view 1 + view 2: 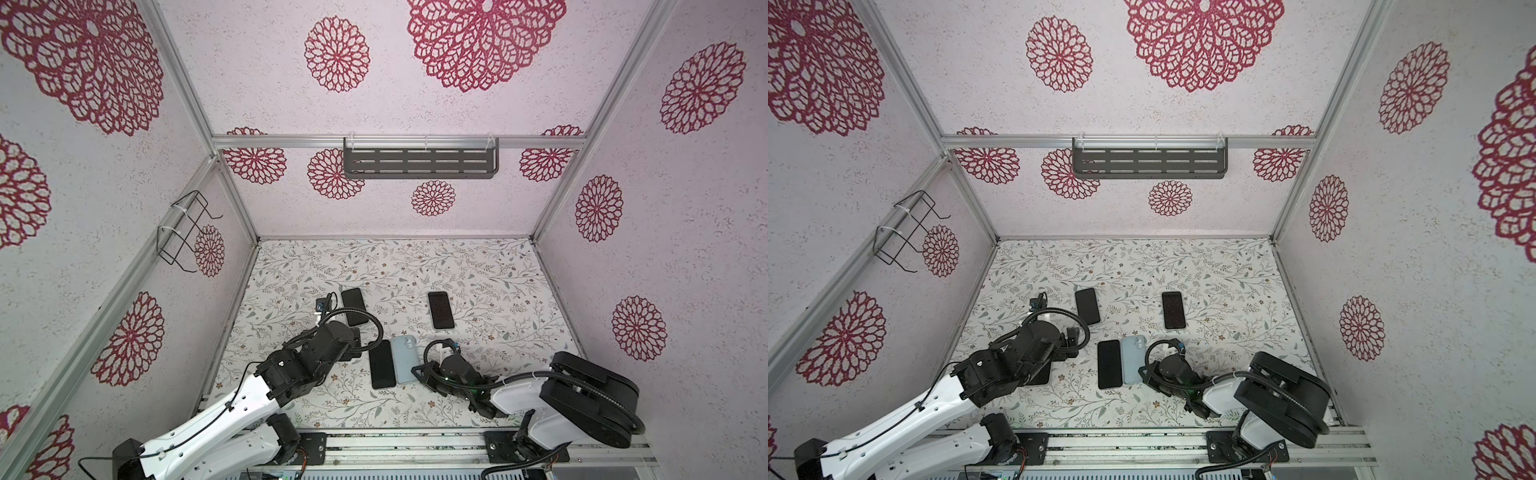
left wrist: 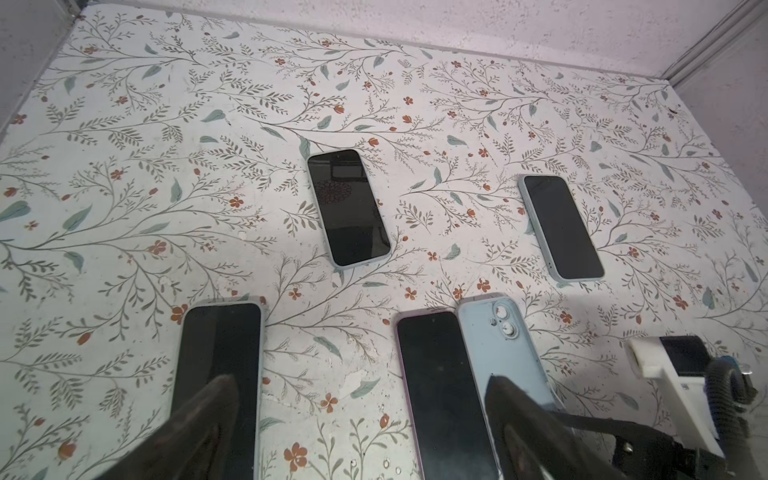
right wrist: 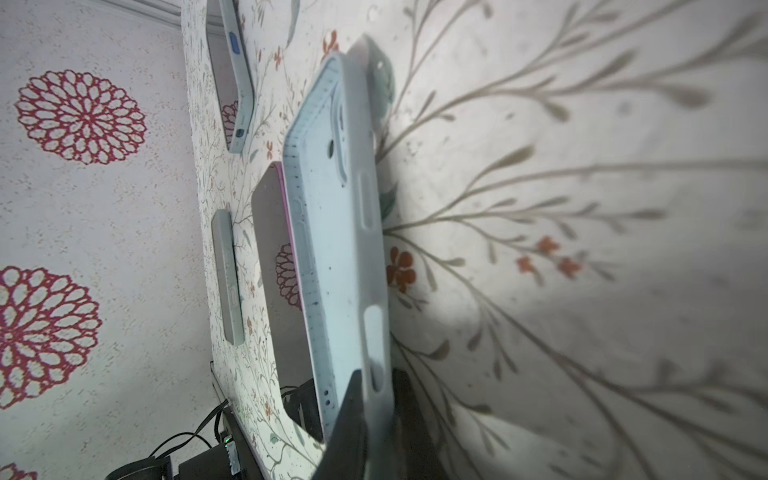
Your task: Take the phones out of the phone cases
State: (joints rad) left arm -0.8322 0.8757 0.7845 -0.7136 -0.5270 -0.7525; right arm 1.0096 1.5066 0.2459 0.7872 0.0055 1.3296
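The bare black phone (image 1: pixel 382 363) (image 1: pixel 1109 363) with a pink edge lies screen up on the floral table. Right beside it is the empty light blue phone case (image 1: pixel 404 353) (image 1: pixel 1133 357), lying open side up. My right gripper (image 3: pixel 374 395) (image 1: pixel 417 372) is shut on the case's side wall near one end. The right wrist view shows the case (image 3: pixel 332 232) lying beside the phone (image 3: pixel 282 291). My left gripper (image 2: pixel 361 411) hangs open above the table. The phone (image 2: pixel 440 395) lies between its fingers (image 2: pixel 511 415), and the case (image 2: pixel 498 336) lies under one of them.
Two more cased phones lie face up further back (image 1: pixel 354 306) (image 1: pixel 440 309). A third (image 2: pixel 220 365) lies mostly under my left arm. A grey shelf (image 1: pixel 419 162) hangs on the back wall and a wire rack (image 1: pixel 183 232) on the left wall.
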